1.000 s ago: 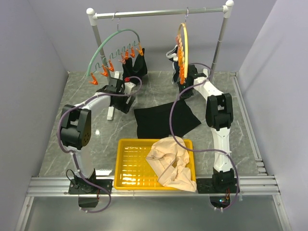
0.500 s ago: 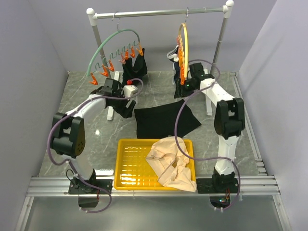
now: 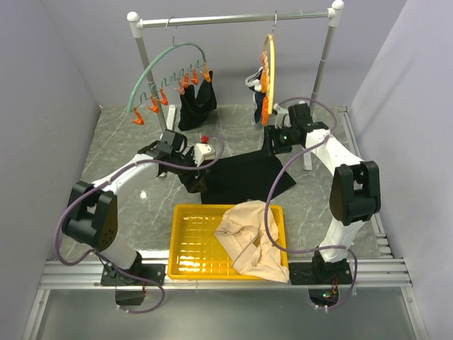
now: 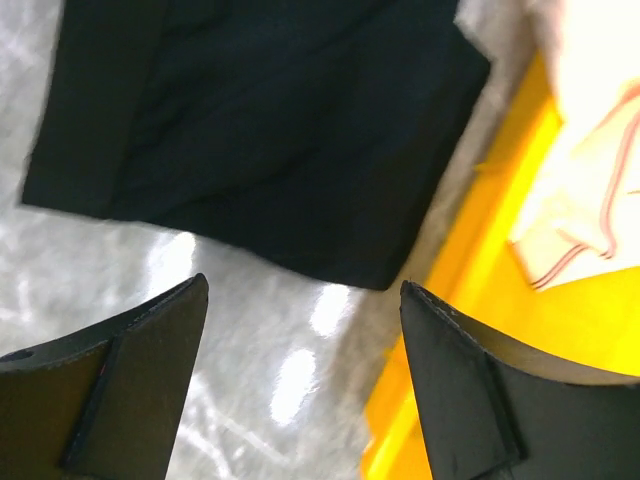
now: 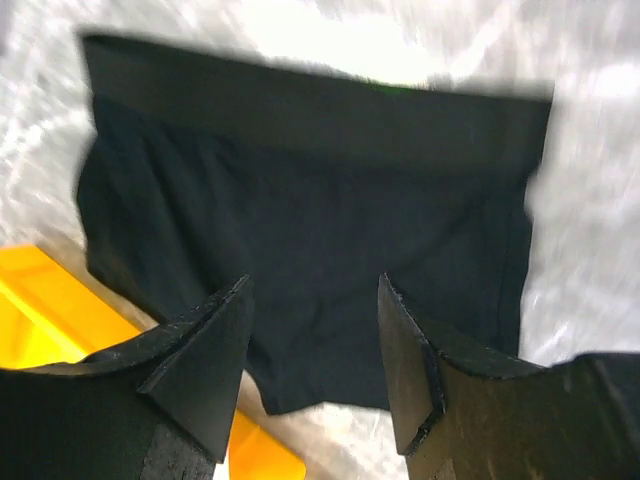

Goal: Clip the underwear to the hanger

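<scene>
The black underwear [image 3: 244, 177] lies flat on the marble table, behind the yellow tray. In the left wrist view the underwear [image 4: 260, 130] is ahead of my open left gripper [image 4: 302, 290], which hangs empty over bare table at the garment's near left corner [image 3: 195, 180]. My right gripper [image 3: 274, 145] hovers above the underwear's far right edge. The right wrist view shows the underwear [image 5: 310, 200] under my open, empty right gripper [image 5: 315, 285]. The pale yellow hanger [image 3: 269, 71] with orange clips hangs edge-on from the rail, behind the right arm.
A yellow tray [image 3: 191, 241] at the front holds a beige garment [image 3: 251, 237]. A green hanger [image 3: 159, 71] on the rack rail [image 3: 233, 18] carries a dark garment [image 3: 197, 95]. A small navy, white-trimmed garment [image 3: 255, 81] hangs by the yellow hanger.
Both arms have risen and swung from the hangers toward the underwear. The right gripper has opened. The underwear has not moved.
</scene>
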`<state>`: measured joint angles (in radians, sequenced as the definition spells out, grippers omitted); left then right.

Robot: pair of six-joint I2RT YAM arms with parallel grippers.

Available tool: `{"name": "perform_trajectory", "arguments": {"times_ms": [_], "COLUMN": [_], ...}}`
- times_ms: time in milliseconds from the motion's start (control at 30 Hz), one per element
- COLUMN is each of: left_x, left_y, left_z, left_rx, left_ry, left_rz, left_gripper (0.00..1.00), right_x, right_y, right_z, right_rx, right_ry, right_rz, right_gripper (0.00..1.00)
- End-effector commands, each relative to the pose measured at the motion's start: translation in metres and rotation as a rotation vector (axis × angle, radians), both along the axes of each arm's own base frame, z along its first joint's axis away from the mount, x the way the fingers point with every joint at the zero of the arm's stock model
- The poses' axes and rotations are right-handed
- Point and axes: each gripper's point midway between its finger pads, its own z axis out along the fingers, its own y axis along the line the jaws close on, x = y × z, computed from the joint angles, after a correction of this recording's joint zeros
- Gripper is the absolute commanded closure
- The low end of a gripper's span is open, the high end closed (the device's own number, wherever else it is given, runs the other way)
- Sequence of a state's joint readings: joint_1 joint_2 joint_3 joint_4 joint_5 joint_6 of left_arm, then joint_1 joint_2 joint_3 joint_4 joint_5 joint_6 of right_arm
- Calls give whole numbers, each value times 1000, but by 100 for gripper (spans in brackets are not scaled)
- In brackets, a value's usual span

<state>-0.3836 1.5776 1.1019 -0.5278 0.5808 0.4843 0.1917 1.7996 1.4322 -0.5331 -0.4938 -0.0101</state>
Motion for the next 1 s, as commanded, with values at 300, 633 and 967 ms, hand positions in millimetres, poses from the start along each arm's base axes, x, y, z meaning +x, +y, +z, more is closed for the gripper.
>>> {"name": "perform_trajectory", "arguments": {"times_ms": [300,633,967], "left_x": [38,109,171], "left_y": [-56,-85,-121], "left_z": [148,233,233], "left_rx": [-451,-666,-804], "left_ry": [-400,-743,-812], "left_rz": [-18,-104,-175], "left_gripper": [1,1,3], "right_x": [-18,18,57], "right_y": [-59,-89,-85], "right_z": [93,220,229], "right_rx": [135,63,196], "right_ry": [-330,-731,-703], "right_rz": [-102,-170,-158], "right_gripper": [35,9,11]}}
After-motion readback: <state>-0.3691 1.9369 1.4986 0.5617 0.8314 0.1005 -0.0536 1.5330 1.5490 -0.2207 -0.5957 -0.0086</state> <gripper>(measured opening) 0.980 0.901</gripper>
